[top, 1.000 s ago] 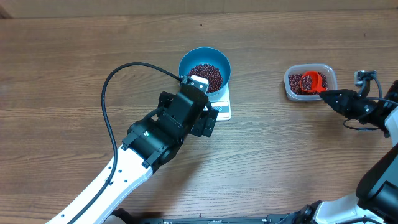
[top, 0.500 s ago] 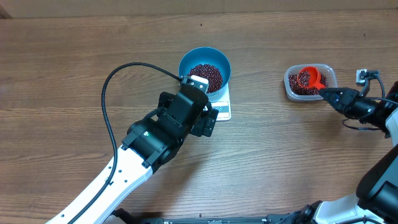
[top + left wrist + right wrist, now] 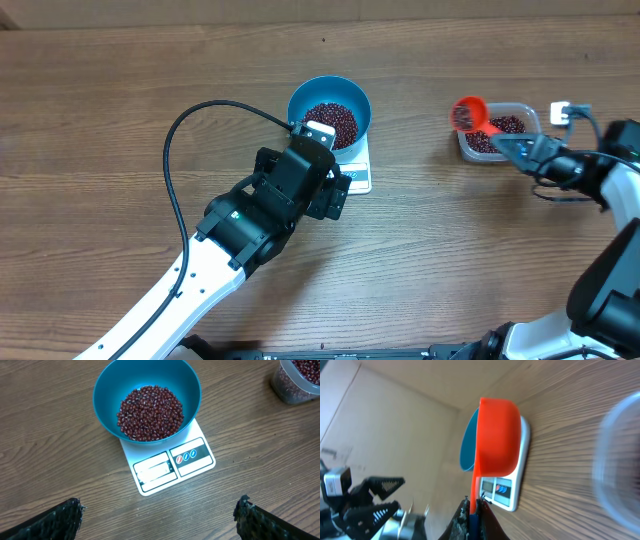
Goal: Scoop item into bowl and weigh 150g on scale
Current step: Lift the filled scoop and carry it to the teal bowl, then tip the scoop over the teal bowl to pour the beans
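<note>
left gripper (image 3: 159, 517): jaws spread wide, nothing held; parked well above the surface (image 3: 50, 435), just in front of the scale.
scale (image 3: 170, 467): flat on the surface, display window (image 3: 155, 470) turned toward the left wrist camera; reading not legible.
bowl (image 3: 107, 390): seated on the scale, overhanging its back part; upright.
beans (image 3: 150, 412): a loose heap is seen covering the bowl's bottom, well below the rim.
right gripper (image 3: 512, 147): jaws pressed together on the scoop's handle, well to the right of the bowl.
scoop (image 3: 468, 112): raised, cup over the tub's left edge on the bowl side; dark contents are glimpsed from overhead, hidden in the right wrist view.
tub (image 3: 530, 108): on the surface at far right, more beans left inside.
step: judged as carrying a scoopful from tub to bowl; weighing not yet finished.
next move: the scoop is to be kept level, brought over the bowl's middle and tipped slowly so the display can be checked; the left arm beside the scale is to be cleared.
</note>
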{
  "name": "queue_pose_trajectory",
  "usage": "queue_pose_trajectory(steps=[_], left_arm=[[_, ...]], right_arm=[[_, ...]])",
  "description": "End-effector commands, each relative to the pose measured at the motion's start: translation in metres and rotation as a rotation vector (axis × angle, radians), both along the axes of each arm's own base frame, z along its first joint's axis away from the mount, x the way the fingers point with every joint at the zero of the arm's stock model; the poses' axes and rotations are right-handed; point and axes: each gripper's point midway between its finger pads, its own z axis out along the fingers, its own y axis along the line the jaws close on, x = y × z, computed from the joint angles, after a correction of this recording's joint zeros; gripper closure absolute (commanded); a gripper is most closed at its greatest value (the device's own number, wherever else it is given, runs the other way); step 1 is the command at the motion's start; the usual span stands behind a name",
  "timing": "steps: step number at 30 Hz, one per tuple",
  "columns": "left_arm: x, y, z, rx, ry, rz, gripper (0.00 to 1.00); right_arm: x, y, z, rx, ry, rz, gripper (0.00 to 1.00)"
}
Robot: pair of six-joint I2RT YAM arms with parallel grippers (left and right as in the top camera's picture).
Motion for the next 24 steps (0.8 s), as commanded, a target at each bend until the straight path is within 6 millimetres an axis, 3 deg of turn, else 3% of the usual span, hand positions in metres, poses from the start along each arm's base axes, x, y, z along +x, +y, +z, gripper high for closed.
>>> queue_pose_trajectory(steps=[1,16,24], left_arm=[[0.0,0.003,0.002,-0.001,-0.01,0.014,0.0],[0.0,0.003,0.002,-0.001,-0.01,0.014,0.01],[0.0,0.003,0.002,-0.001,-0.01,0.014,0.01]], right_arm=[[0.001,0.036,0.006,0.017,-0.042,0.106,0.96],[0.029,0.134,0.002,-0.077,0.001,0.24,0.96],[0.039,0.166,-0.001,-0.167,-0.069,0.248,0.96]])
